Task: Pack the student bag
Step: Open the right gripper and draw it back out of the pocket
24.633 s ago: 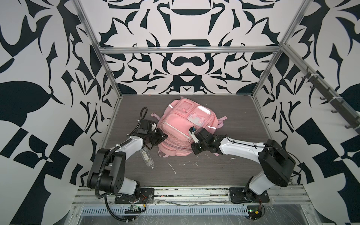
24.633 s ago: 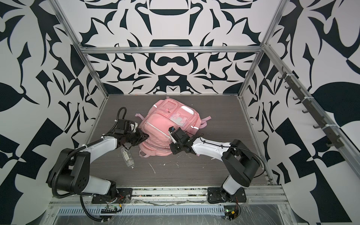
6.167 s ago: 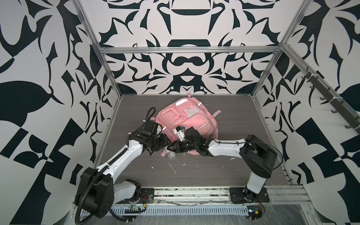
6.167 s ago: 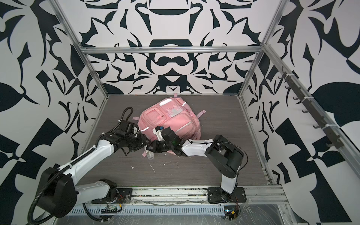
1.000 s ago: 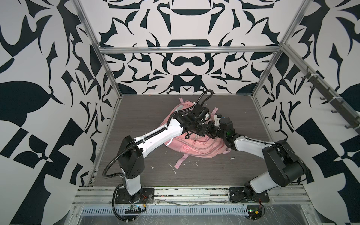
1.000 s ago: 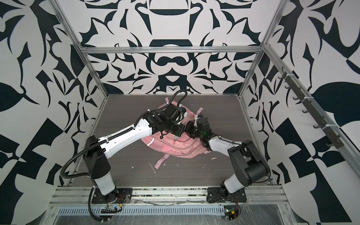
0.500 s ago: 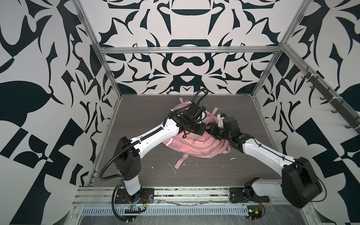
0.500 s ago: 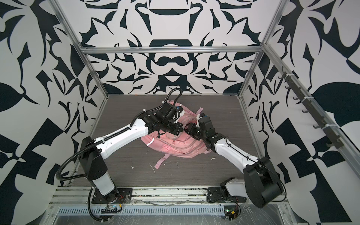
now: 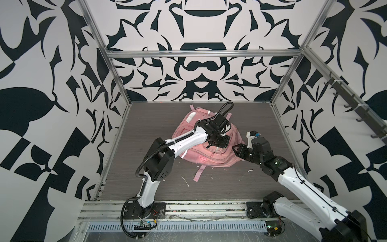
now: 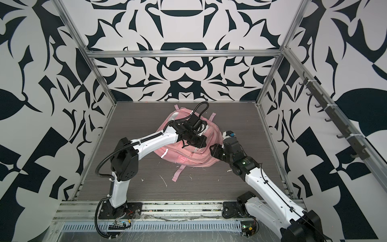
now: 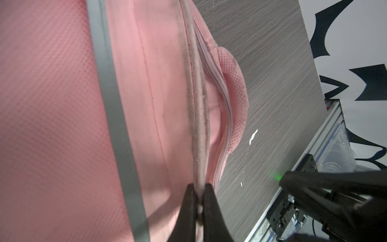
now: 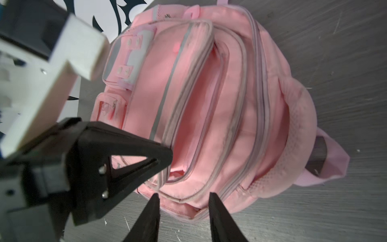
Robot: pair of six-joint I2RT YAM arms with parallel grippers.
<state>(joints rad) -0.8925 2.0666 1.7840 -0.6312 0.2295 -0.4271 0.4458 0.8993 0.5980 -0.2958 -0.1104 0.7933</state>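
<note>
The student bag (image 9: 209, 160) lies front-up on the tabletop (image 9: 146, 130), about mid-width and towards the far side, with one loose strap (image 9: 198, 175) trailing towards the near edge. The left gripper (image 11: 198, 186) reaches over the bag from the left. Its fingers (image 11: 188, 209) are pressed together on the bag's piped zip edge (image 11: 196, 104), pinching that thin ridge of fabric. The right gripper (image 12: 183, 194) sits just beside the bag's right side with its fingers (image 12: 146, 220) spread and nothing between them; in the wrist view they seem just short of the fabric.

This looks like working a zipped compartment, with one arm holding the edge and the other coming in for the zip or the opposite lip. The left pinch wants to be firm and slightly raised so the edge is taut, since this soft bag will probably buckle or slide under a push. The right fingers should close only once the target sits fully between them, then pull along the zip line, not across it. The two grippers are near each other, so the approach should be slow and should avoid the left wrist
</note>
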